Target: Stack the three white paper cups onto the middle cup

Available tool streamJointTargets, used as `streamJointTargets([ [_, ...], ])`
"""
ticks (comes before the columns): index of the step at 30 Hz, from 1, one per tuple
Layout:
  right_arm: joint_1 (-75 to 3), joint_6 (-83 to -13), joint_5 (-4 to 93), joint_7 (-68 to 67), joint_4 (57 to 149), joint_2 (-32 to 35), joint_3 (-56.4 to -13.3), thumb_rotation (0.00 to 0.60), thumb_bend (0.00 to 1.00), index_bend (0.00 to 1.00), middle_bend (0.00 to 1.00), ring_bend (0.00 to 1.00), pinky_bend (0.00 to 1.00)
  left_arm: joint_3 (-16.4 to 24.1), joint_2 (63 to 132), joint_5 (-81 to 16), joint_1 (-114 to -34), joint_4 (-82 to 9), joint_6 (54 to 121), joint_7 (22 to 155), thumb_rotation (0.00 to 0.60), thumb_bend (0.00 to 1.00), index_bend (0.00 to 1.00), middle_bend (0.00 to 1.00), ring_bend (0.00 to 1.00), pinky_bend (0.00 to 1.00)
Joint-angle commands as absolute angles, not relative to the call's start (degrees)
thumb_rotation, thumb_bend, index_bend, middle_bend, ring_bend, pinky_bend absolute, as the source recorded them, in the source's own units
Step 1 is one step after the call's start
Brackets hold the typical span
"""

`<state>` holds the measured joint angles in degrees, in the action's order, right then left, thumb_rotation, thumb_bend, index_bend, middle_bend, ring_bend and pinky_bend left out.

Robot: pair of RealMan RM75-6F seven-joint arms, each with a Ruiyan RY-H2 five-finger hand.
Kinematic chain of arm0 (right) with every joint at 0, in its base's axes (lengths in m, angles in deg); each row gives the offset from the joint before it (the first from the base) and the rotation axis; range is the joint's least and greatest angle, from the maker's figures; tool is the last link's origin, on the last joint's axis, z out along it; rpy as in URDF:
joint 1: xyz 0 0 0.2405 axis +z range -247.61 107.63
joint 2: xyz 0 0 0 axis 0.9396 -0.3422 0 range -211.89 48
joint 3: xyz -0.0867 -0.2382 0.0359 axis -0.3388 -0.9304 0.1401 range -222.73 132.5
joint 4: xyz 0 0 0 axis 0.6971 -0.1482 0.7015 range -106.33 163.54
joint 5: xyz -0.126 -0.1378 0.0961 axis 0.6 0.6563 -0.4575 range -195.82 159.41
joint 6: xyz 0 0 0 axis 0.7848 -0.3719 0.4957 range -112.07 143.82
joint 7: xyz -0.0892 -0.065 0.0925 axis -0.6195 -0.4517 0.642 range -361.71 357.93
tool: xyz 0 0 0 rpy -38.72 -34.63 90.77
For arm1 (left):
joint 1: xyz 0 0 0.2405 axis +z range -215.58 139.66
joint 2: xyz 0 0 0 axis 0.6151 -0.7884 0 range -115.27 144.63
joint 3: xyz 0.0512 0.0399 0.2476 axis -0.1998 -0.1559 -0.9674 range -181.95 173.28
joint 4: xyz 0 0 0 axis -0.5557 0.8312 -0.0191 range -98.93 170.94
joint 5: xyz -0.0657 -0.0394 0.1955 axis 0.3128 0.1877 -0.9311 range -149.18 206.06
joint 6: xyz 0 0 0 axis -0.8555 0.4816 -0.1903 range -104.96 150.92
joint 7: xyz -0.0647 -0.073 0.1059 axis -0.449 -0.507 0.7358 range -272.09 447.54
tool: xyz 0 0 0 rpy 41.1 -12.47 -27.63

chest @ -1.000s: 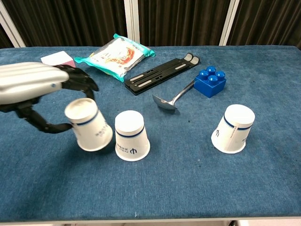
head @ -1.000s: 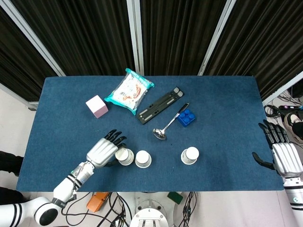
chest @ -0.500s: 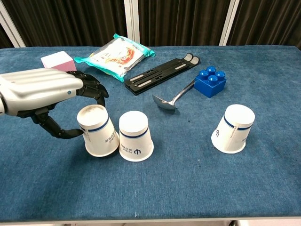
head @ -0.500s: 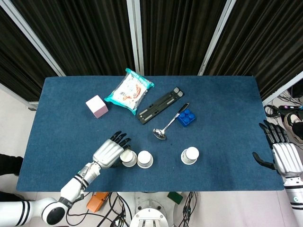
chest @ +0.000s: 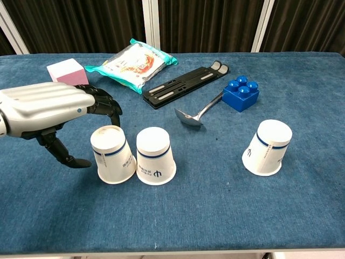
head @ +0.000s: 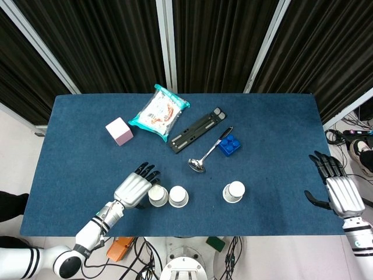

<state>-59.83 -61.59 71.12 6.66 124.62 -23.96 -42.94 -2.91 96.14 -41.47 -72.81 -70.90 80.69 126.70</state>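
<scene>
Three white paper cups stand upside down on the blue table near its front edge. The left cup [head: 157,195] [chest: 112,154] sits right beside the middle cup [head: 178,196] [chest: 155,155], the two touching at the base. The right cup [head: 233,191] [chest: 267,147] stands apart, flat on its rim. My left hand [head: 133,189] [chest: 48,110] hovers just left of the left cup with its fingers spread behind the cup and its thumb a small gap away, holding nothing. My right hand [head: 337,189] is open past the table's right edge, far from the cups.
Behind the cups lie a metal ladle [head: 204,157] [chest: 197,114], a blue brick [head: 229,144] [chest: 241,93], a black hinged bar [head: 197,129] [chest: 183,83], a snack bag [head: 159,112] [chest: 132,63] and a pink cube [head: 119,130] [chest: 67,71].
The left hand carried the left cup rightward, stood it down against the middle cup, and its thumb has come off it. The right hand shifted slightly toward the table.
</scene>
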Motion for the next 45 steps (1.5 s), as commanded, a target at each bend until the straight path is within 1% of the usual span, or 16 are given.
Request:
streamJointTargets([
  [1, -57.7, -58.7, 72.8, 5.1, 126.4, -24.0, -43.5, 0.6, 0.4, 0.0, 0.01, 0.0, 0.0, -3.2, 95.4, -42.2, -72.2, -71.3, 82.1, 125.9, 0.6, 0.18, 0.24, 0.14, 0.05, 0.0],
  [6, -52.9, -52.2, 76.3, 2.2, 129.1, -23.2, -44.2, 0.6, 0.38, 0.0, 0.01, 0.0, 0.0, -3.9, 93.0, -44.8, -69.8, -72.2, 86.4, 122.8, 0.6, 0.18, 0.22, 0.13, 0.05, 0.0],
  [10, -48.0, -45.4, 77.0, -0.7, 130.7, -21.2, -43.9, 0.6, 0.38, 0.03, 0.01, 0.0, 0.0, -4.8, 90.6, -47.7, -66.9, -72.1, 90.6, 119.0, 0.6, 0.18, 0.22, 0.13, 0.05, 0.0],
  [16, -41.9, -36.2, 73.0, -4.1, 130.6, -17.8, -42.2, 0.6, 0.39, 0.1, 0.01, 0.0, 0.0, -5.3, 87.5, -49.3, -63.6, -70.7, 94.5, 112.8, 0.6, 0.18, 0.22, 0.12, 0.05, 0.0],
  [21, -39.0, -31.7, 69.1, -6.0, 129.4, -15.5, -41.6, 0.6, 0.39, 0.16, 0.01, 0.0, 0.0, -5.2, 85.8, -49.4, -61.7, -69.5, 96.0, 108.9, 0.6, 0.18, 0.22, 0.11, 0.05, 0.0],
  [31, -36.7, -29.5, 65.9, -8.4, 128.4, -14.0, -42.1, 0.6, 0.4, 0.31, 0.02, 0.0, 0.0, -4.9, 85.2, -49.9, -60.0, -68.1, 96.5, 105.8, 0.6, 0.17, 0.22, 0.11, 0.05, 0.0],
  [35, -36.3, -29.6, 64.8, -8.7, 127.9, -13.7, -42.2, 0.6, 0.41, 0.33, 0.03, 0.0, 0.0, -4.7, 85.3, -49.9, -59.8, -67.8, 96.1, 105.4, 0.6, 0.17, 0.22, 0.11, 0.05, 0.0],
  [39, -35.8, -29.6, 64.2, -8.3, 127.1, -12.9, -42.2, 0.6, 0.43, 0.39, 0.04, 0.0, 0.0, -4.2, 85.4, -49.5, -59.5, -67.3, 95.9, 104.8, 0.6, 0.17, 0.22, 0.11, 0.05, 0.0],
  [45, -35.5, -30.7, 64.4, -7.7, 127.0, -12.4, -42.2, 0.6, 0.45, 0.48, 0.09, 0.0, 0.0, -3.8, 85.4, -49.2, -58.6, -66.3, 96.4, 103.7, 0.6, 0.16, 0.22, 0.11, 0.05, 0.0],
])
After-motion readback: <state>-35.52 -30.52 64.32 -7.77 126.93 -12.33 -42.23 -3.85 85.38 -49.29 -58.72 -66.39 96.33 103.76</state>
